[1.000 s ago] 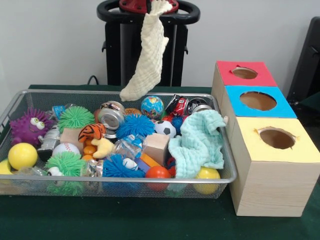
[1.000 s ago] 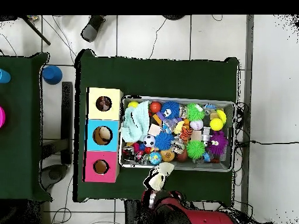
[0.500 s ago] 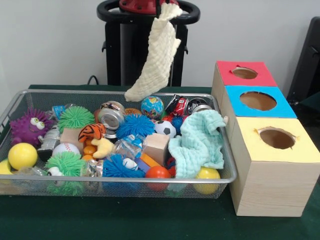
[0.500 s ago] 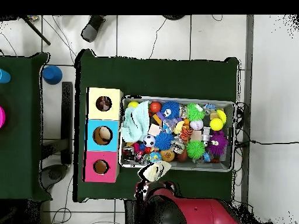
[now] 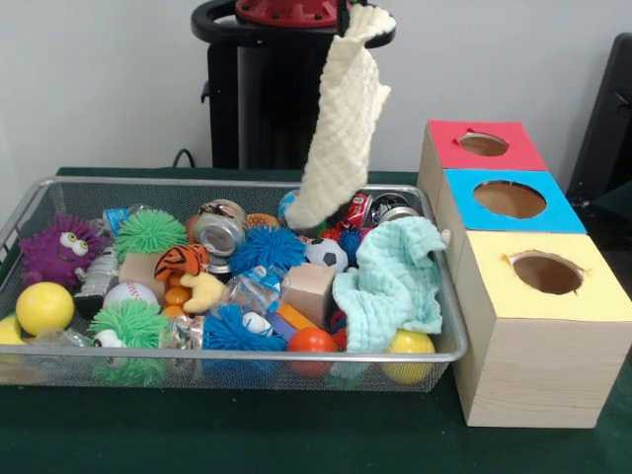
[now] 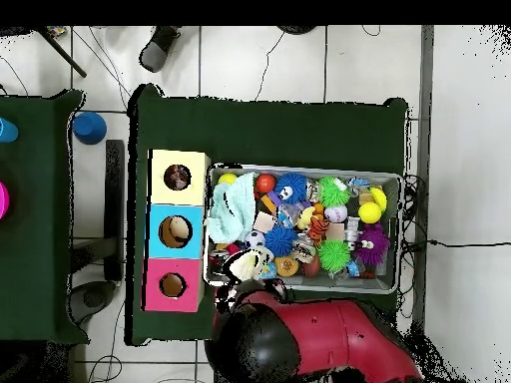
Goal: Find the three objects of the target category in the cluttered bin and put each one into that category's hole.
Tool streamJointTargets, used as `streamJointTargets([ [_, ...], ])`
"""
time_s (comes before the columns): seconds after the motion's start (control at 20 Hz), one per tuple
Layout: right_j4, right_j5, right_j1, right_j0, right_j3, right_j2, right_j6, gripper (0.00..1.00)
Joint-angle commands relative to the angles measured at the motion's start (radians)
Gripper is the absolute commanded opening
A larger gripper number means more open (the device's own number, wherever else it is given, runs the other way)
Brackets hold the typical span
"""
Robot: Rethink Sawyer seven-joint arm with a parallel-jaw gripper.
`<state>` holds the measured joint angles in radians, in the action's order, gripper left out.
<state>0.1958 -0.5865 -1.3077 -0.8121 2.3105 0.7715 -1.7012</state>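
**Bin, boxes and hanging cloth — contents**

- Cream cloth [image 5: 344, 118]: hangs in a long fold from the top edge of the front view, upper centre; its lower end is over the back of the bin, in front of the globe ball. In the overhead view it shows as a pale patch [image 6: 246, 263] at the bin's lower left corner.
- Gripper [image 5: 348, 8]: at the top edge, almost wholly out of frame; the cloth's top is bunched there, so it appears held, but how far the jaws stand cannot be told. The red and black arm [image 6: 319, 339] fills the lower centre of the overhead view.
- Mesh bin [image 5: 247, 357]: left and centre on the green table [image 5: 247, 434]. Holds a mint cloth [image 5: 390, 281] draped at its right end, spiky balls in blue [image 5: 267, 247], green [image 5: 148, 232] and purple [image 5: 54, 252], a yellow ball [image 5: 43, 307], a baseball [image 5: 129, 293], a soccer ball [image 5: 325, 254], a wood block [image 5: 309, 290], a toy tiger [image 5: 181, 261], a can [image 5: 218, 234].
- Boxes — right of the bin, in a row: red [image 5: 482, 144] farthest up, blue [image 5: 509, 199], yellow [image 5: 546, 275], each with a round hole on top.
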Motion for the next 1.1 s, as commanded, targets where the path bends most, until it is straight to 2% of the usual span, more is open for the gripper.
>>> streamJointTargets([
  [0.05, 0.059, -0.100, 0.080, 0.017, -0.169, -0.024, 0.020, 0.00],
  [0.8, 0.069, -0.059, 0.106, 0.020, -0.183, -0.047, 0.009, 0.00],
  [1.1, 0.036, -0.111, 0.096, -0.062, -0.188, -0.005, 0.122, 0.00],
])
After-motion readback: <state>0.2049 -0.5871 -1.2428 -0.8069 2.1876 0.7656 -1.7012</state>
